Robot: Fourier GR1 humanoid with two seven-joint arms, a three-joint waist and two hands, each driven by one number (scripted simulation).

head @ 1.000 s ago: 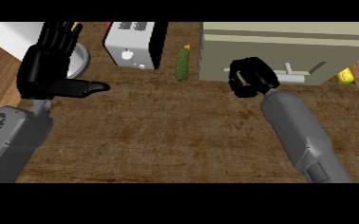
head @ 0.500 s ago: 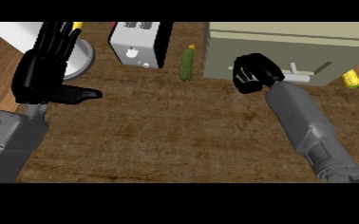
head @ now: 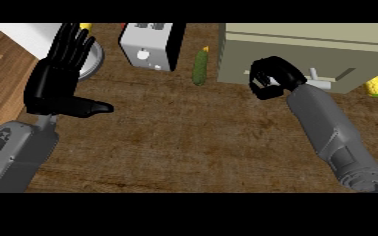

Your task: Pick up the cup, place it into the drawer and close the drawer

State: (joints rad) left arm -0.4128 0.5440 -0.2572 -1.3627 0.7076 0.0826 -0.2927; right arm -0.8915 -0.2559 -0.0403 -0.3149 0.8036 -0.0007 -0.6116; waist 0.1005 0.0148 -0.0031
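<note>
While our left robot hand (head: 55, 82) rests open to the left of the toaster (head: 151, 45), fingers up, our right robot hand (head: 272, 77) is curled at the white drawer handle. We hold that hand right of the toaster, against the drawer unit (head: 310, 50), past the cucumber (head: 200, 66) on the tabletop (head: 184, 145).

Toaster (head: 151, 45) upright; cucumber (head: 199, 68) just beside; corn (head: 373, 86) far right.

Matt, grainy brown wood counter (head: 199, 130); smooth metal-looking toaster (head: 151, 47); glossy green cucumber (head: 200, 67).
</note>
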